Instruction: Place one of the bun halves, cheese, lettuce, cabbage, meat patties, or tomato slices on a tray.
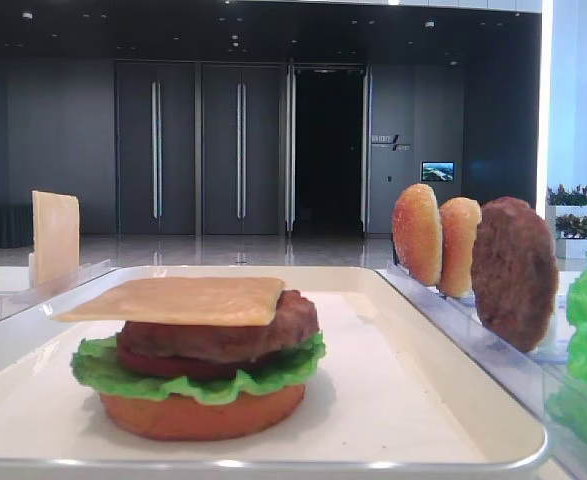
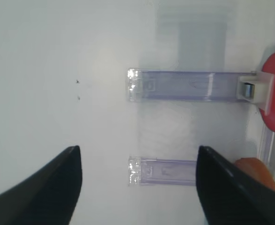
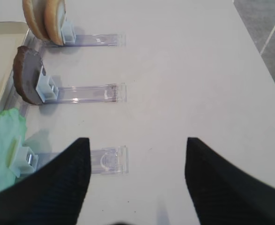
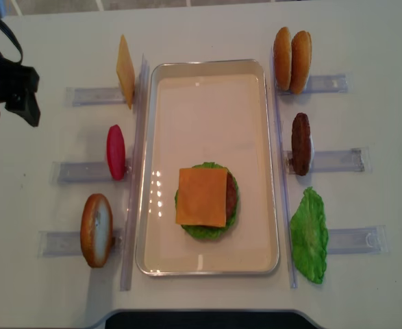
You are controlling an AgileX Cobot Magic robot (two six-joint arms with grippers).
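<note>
White desk, tray [image 4: 148, 171] mid-desk: stack topped with cheese [image 4: 202, 197]; top bun half [image 4: 96, 229] left. Left gripper [image 2: 137, 187], right gripper [image 3: 135, 180] apart, empty.

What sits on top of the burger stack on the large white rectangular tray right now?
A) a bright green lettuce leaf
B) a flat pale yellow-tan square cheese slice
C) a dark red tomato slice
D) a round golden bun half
B: the flat pale yellow-tan square cheese slice lies topmost on the stack, over the round brown meat patty, on the large white rectangular tray.
</note>
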